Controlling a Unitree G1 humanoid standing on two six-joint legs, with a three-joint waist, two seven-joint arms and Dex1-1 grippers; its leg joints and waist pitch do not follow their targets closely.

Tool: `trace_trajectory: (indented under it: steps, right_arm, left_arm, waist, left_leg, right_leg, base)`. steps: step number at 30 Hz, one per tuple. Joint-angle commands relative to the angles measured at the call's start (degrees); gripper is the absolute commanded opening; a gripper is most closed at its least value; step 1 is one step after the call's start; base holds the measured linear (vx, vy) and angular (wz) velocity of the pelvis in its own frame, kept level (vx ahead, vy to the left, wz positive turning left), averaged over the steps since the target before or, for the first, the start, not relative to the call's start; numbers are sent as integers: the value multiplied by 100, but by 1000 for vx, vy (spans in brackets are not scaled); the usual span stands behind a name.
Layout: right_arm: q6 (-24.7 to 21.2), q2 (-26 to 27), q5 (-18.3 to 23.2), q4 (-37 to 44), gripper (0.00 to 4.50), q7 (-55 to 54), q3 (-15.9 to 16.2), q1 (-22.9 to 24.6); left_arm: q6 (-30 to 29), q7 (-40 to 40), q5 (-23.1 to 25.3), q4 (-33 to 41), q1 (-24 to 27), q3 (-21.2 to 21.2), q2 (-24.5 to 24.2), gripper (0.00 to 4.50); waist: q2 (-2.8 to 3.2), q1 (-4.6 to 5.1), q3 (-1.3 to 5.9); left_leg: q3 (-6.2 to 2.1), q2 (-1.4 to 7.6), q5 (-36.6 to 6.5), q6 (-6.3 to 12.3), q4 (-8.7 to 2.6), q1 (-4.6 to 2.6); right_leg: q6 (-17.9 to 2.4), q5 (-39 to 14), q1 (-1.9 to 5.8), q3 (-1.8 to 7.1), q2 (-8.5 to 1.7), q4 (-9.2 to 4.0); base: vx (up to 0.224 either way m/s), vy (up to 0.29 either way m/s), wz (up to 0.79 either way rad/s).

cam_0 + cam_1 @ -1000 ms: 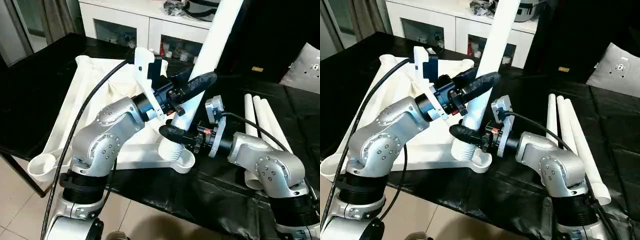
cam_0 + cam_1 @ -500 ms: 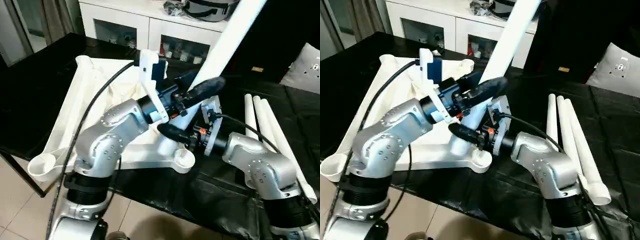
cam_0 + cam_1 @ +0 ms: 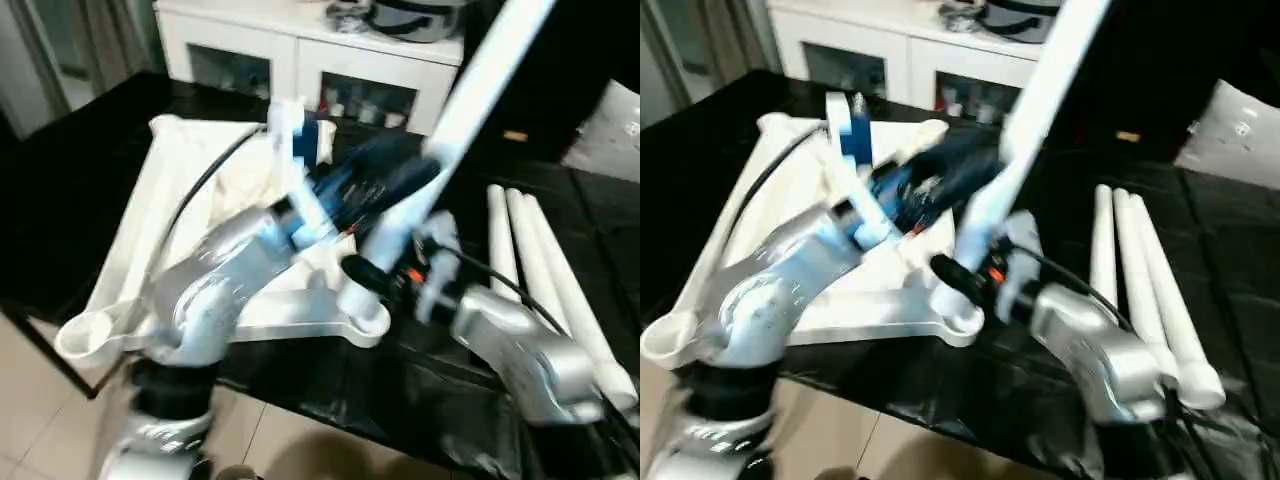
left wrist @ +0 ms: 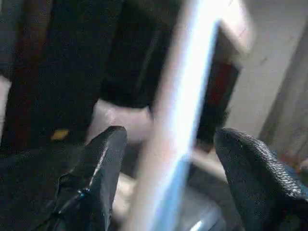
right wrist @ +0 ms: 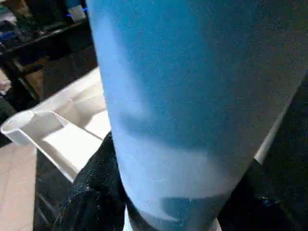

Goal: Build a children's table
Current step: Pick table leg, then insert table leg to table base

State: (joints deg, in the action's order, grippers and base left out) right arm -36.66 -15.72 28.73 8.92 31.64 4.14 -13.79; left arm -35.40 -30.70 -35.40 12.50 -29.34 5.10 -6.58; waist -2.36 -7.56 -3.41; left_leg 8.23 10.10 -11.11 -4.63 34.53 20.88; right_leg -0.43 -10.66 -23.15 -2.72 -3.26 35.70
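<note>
White plastic leg is clamped low down by my right hand, black fingers wrapped round its fat end just above the near corner socket of the tabletop. In the right wrist view the tube sits between the fingers, so that hand has it. My left hand is higher up the same leg with its fingers spread well apart either side of the tube, not touching it as far as I can tell.

The leg leans away toward the far right instead of standing straight over the socket. If I were advising myself: bring it upright with the right hand first, line the base squarely on the socket, then push down along the leg's own axis. Pushing while it's tilted will probably jam it or slide the whole tabletop.

The tabletop lies ribbed side up across the black worktop, its near-left corner socket hanging at the worktop's near edge. Three spare legs lie side by side toward the right edge, well clear. A white cabinet stands behind the far edge. My own left forearm crosses right over the tabletop and hides much of it.
</note>
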Motion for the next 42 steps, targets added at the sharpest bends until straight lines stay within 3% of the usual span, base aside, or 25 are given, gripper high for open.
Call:
trace_trajectory:
  steps: [1, 2, 3, 4, 6, 7, 8, 10, 12, 13, 15, 16, 17, 18, 21, 22, 23, 24, 25, 36, 42]
  right_arm:
    - [78, -38, -46, 327, 190, -116, -172, 54]
    - [143, -44, -108, 354, 190, -176, -194, 91]
    - [322, -58, -301, 397, 190, -350, -247, 164]
    - [322, -58, -301, 397, 190, -350, -247, 164]
    - [486, 27, -452, 425, 190, -746, -494, 190]
    - [486, 27, -452, 425, 190, -746, -494, 190]
    - [519, 43, -491, 503, 190, -843, -520, 244]
    - [570, 48, -540, 513, 190, -876, -507, 288]
    - [629, 50, -575, 510, 190, -877, -487, 341]
    - [690, 40, -623, 503, 190, -870, -457, 393]
    - [727, 36, -646, 511, 190, -863, -439, 447]
    - [747, 53, -594, 562, 190, -823, -463, 535]
    - [740, 64, -567, 588, 190, -817, -479, 555]
    - [752, 48, -546, 579, 190, -765, -475, 598]
    - [728, -53, -494, 612, 190, -613, -435, 793]
    - [679, -68, -446, 661, 190, -586, -431, 819]
    - [639, -84, -366, 756, 190, -511, -407, 860]
    - [641, -88, -354, 780, 190, -487, -395, 874]
    - [651, -141, -369, 816, 190, -410, -344, 899]
    - [562, -351, -255, 733, 190, -37, -313, 811]
    - [336, -468, -194, 805, 190, 74, -248, 738]
  left_arm:
    - [252, -101, 485, 48, 146, 249, -262, 333]
    - [349, -127, 667, 64, 219, 369, -414, 333]
    - [551, -150, 1146, 92, 379, 711, -790, 333]
    - [551, -150, 1146, 92, 379, 711, -790, 333]
    - [575, -272, 1565, 118, 697, 1134, -1286, 333]
    - [575, -272, 1565, 118, 697, 1134, -1286, 333]
    - [682, -512, 1783, 84, 888, 1327, -1573, 333]
    - [796, -645, 1922, 23, 968, 1425, -1714, 333]
    - [876, -753, 2037, -88, 1005, 1508, -1830, 316]
    - [972, -895, 2080, -247, 1026, 1547, -1921, 306]
    - [1089, -1057, 2168, -404, 1044, 1633, -2066, 299]
    - [1177, -1345, 2240, -573, 1079, 1754, -2313, 296]
    - [1171, -1408, 2253, -582, 1091, 1777, -2372, 288]
    - [1213, -1521, 2265, -666, 1098, 1799, -2430, 269]
    - [1420, -1842, 2382, -1124, 1085, 1872, -2548, 253]
    - [1456, -1895, 2399, -1223, 1064, 1872, -2552, 244]
    - [1569, -1974, 2432, -1390, 1034, 1853, -2561, 234]
    - [1613, -1993, 2446, -1443, 1027, 1847, -2565, 225]
    - [1708, -2060, 2488, -1558, 999, 1861, -2595, 220]
    - [2374, -2701, 2751, -2749, 510, 1954, -2586, 134]
    - [2771, -3038, 2902, -3342, 205, 2061, -2488, 89]
  waist:
    - [25, 11, 369]
    - [53, 27, 371]
    - [99, 45, 361]
    - [78, 92, 359]
    - [139, 115, 359]
    - [130, 135, 363]
    - [224, 111, 375]
    - [189, 136, 369]
    - [200, 128, 360]
    - [242, 116, 352]
    - [232, 119, 352]
    - [288, 118, 356]
    - [277, 129, 354]
    - [344, 142, 361]
    - [293, 162, 356]
    - [313, 159, 367]
    - [392, 155, 366]
    - [346, 172, 370]
    - [376, 173, 368]
    - [336, 180, 375]
    - [285, 191, 344]
  left_leg:
    - [-20, 211, -871, -139, -435, 7]
    - [-20, 212, -937, -165, -439, -5]
    - [-35, 221, -1062, -190, -458, -12]
    - [-29, 216, -1124, -212, -466, -13]
    - [-31, 213, -1215, -257, -470, -37]
    - [-29, 210, -1229, -275, -472, -22]
    - [-45, 209, -1230, -301, -464, -37]
    - [-34, 206, -1253, -262, -472, -26]
    - [-22, 199, -1218, -227, -461, -19]
    - [-24, 187, -1226, -211, -460, -16]
    - [-21, 175, -1230, -193, -463, -7]
    - [-20, 174, -1279, -188, -462, -20]
    - [-19, 176, -1336, -186, -466, -24]
    - [-35, 179, -1387, -210, -476, -20]
    - [-21, 179, -1379, -150, -477, -13]
    - [-24, 186, -1382, -157, -474, -21]
    - [-29, 182, -1404, -160, -470, -30]
    - [-26, 190, -1450, -152, -474, -27]
    - [-38, 199, -1445, -152, -479, -21]
    - [-23, 202, -1322, -121, -472, -25]
    - [-14, 200, -1464, -113, -485, -45]
  right_leg:
    - [-405, -1474, 345, 250, -392, -493]
    - [-396, -1569, 330, 250, -394, -486]
    - [-368, -1691, 307, 245, -393, -516]
    - [-340, -1742, 303, 249, -380, -503]
    - [-359, -1812, 272, 255, -380, -504]
    - [-407, -1762, 287, 253, -375, -495]
    - [-450, -1693, 275, 251, -384, -477]
    - [-551, -1466, 286, 256, -366, -473]
    - [-638, -1428, 288, 262, -377, -471]
    - [-644, -1519, 285, 264, -382, -484]
    - [-591, -1657, 292, 266, -381, -501]
    - [-550, -1772, 270, 272, -386, -515]
    - [-522, -1835, 264, 271, -377, -519]
    - [-533, -1844, 268, 270, -373, -490]
    - [-556, -1892, 268, 270, -377, -531]
    - [-577, -1893, 270, 271, -386, -510]
    - [-587, -1902, 256, 275, -388, -519]
    - [-571, -1903, 270, 271, -386, -530]
    - [-603, -1836, 268, 272, -391, -514]
    - [-741, -1753, 277, 280, -417, -500]
    - [-587, -2325, 264, 287, -436, -569]
  base:
    - [0, 0, 0]
    - [0, 0, 0]
    - [0, 0, 0]
    - [0, 0, 0]
    - [0, 0, 0]
    - [0, 0, 0]
    - [0, 0, 0]
    - [0, 0, 0]
    - [0, 0, 0]
    - [0, 0, 0]
    - [0, 0, 0]
    - [0, 0, 0]
    - [0, 0, 0]
    - [0, 0, 0]
    - [0, 0, 0]
    - [0, 0, 0]
    - [0, 0, 0]
    - [0, 0, 0]
    - [0, 0, 0]
    - [0, 0, 0]
    - [0, 0, 0]
